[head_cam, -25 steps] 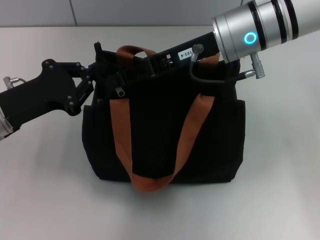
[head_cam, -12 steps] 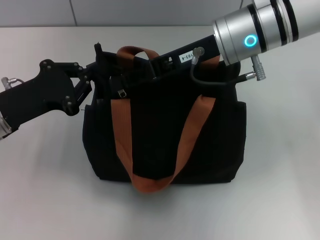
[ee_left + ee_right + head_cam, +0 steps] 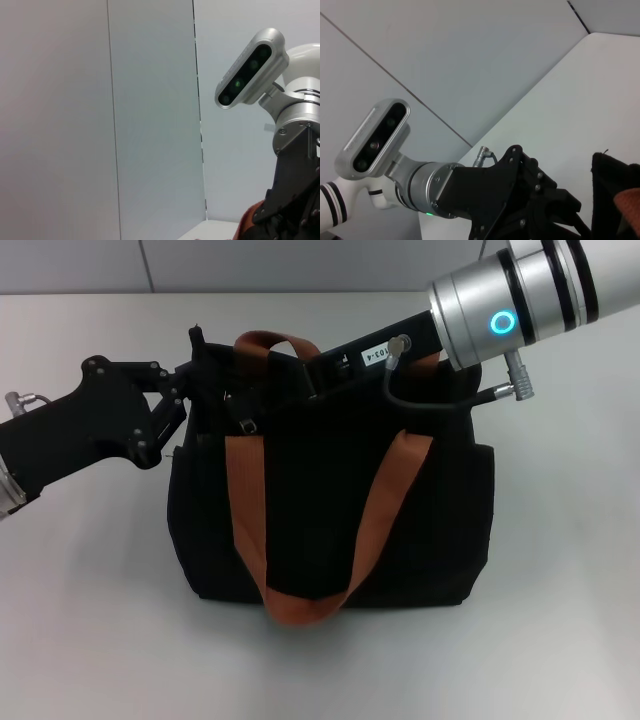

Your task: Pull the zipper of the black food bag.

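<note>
The black food bag [image 3: 330,510] stands mid-table with two orange-brown strap handles [image 3: 245,500]. My left gripper [image 3: 192,388] is at the bag's top left corner and looks shut on the fabric there. My right gripper [image 3: 305,375] reaches in from the upper right and lies along the bag's top edge, its tip lost against the black fabric. A small silver zipper tab [image 3: 243,424] hangs near the top left, between the two grippers. The right wrist view shows the left gripper [image 3: 530,200] and the bag's corner [image 3: 615,180].
The pale table [image 3: 560,620] surrounds the bag on all sides. A grey panelled wall [image 3: 300,265] runs behind it. The right arm's cable [image 3: 430,400] loops over the bag's top right. The left wrist view shows the right arm's wrist camera [image 3: 252,67].
The right arm has shifted slightly right along the bag's top and the bag has followed a little. The left arm has barely moved.
</note>
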Action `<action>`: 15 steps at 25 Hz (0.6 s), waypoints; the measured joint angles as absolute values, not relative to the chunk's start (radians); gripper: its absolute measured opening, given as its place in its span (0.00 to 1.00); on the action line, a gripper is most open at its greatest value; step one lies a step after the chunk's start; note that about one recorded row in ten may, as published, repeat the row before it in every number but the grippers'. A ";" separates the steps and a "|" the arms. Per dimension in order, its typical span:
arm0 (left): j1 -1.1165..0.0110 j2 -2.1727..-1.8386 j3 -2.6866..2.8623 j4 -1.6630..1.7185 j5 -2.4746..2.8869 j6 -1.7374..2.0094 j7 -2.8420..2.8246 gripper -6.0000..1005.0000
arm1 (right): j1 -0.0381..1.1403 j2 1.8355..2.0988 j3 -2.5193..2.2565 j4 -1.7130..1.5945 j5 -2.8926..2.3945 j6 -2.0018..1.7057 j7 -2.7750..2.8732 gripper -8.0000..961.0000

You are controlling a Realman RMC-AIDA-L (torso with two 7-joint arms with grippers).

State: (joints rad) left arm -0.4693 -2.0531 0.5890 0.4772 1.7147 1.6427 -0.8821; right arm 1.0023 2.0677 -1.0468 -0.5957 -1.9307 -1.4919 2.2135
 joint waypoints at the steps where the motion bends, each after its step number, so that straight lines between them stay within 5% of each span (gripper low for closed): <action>1: -0.469 -2.053 0.587 0.477 1.715 1.644 -0.882 0.02 | 1.002 2.068 -1.050 -0.600 -1.931 -1.492 2.213 0.22; 6: -0.469 -2.054 0.579 0.477 1.715 1.647 -0.882 0.02 | 1.000 2.069 -1.051 -0.601 -1.931 -1.492 2.213 0.13; 15: -0.468 -2.056 0.578 0.477 1.715 1.654 -0.882 0.02 | 0.999 2.072 -1.051 -0.602 -1.931 -1.492 2.214 0.12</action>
